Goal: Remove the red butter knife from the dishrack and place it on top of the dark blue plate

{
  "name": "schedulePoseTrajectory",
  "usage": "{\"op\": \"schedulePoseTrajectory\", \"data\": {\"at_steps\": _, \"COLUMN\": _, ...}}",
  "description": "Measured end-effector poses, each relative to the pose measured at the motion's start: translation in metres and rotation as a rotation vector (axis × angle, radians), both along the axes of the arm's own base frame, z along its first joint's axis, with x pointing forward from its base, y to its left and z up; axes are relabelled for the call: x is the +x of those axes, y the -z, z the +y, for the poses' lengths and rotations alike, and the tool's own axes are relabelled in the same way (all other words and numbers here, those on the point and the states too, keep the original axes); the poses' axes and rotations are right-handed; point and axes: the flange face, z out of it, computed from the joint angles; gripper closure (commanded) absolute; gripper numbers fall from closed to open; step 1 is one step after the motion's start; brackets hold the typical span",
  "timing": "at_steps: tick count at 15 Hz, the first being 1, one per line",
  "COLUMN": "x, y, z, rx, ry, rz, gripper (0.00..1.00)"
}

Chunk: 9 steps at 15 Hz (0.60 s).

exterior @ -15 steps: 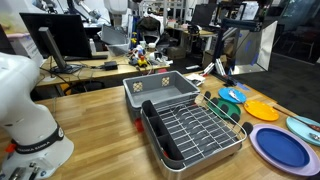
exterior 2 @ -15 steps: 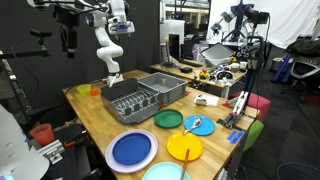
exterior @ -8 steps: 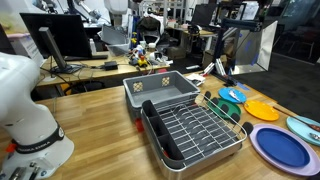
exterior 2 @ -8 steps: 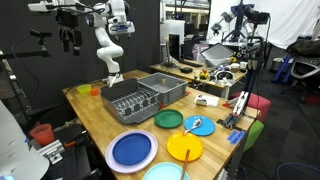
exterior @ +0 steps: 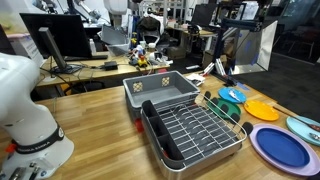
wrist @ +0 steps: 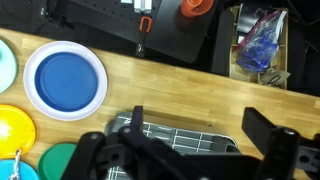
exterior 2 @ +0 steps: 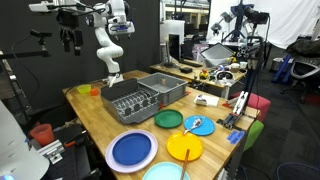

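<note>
Spanning the foreground in both exterior views, a wooden table (exterior 2: 97, 128) carries every item. The room beyond it is a lab with desks, monitors and cables. On the table lies the dark blue plate (exterior 2: 132, 150), flat and bare, well apart from the wire rack (exterior 2: 128, 100). A grey tub (exterior 2: 165, 87) stands just behind the rack.

The red knife cannot be made out in any view, so its place in the rack, its heading and its long axis cannot be told.

Farthest back, the gripper (exterior 2: 70, 38) hangs high above the table. In the wrist view its jaws stand apart with nothing between them, and the rack is directly below. Compared with a second earlier, the gripper has turned and shifted slightly.
</note>
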Motion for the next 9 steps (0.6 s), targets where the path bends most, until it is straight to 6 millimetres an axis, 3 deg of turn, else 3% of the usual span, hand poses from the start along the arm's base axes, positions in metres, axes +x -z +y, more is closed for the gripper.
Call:
{"op": "schedulePoseTrajectory", "data": {"at_steps": 4, "x": 0.004, "y": -0.002, "z": 0.015, "rx": 0.030, "ry": -0.018, "rz": -0.047, "gripper": 0.00}}
{"op": "schedulePoseTrajectory", "data": {"at_steps": 9, "x": 0.025, "y": 0.012, "z": 0.088, "rx": -0.013, "ry": -0.147, "rz": -0.197, "gripper": 0.00}}
